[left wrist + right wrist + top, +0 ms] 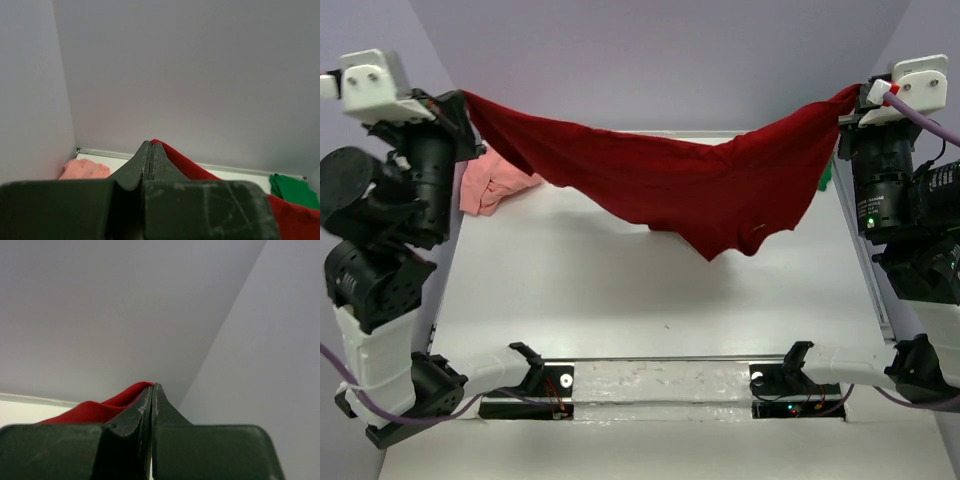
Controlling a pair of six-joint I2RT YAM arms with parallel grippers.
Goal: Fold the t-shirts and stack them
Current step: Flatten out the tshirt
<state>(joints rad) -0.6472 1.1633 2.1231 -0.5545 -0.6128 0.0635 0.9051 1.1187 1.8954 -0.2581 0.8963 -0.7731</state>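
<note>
The dark red t-shirt [670, 185] hangs stretched above the table between both arms, sagging in the middle with its lowest fold well above the table. My left gripper [463, 97] is shut on its left corner, high at the far left; in the left wrist view the left gripper [150, 144] pinches red cloth [185, 165] at its tips. My right gripper [848, 100] is shut on the right corner, and in the right wrist view the right gripper [152, 386] shows the red cloth [100, 410] beside it. The salmon-pink t-shirt [490, 185] lies crumpled at the back left. The green t-shirt [292, 190] lies at the back right.
The white table [620, 290] has a raised rim [865, 270] along its right side and grey walls behind and beside it. Both arm bases [550, 385] sit at the near edge.
</note>
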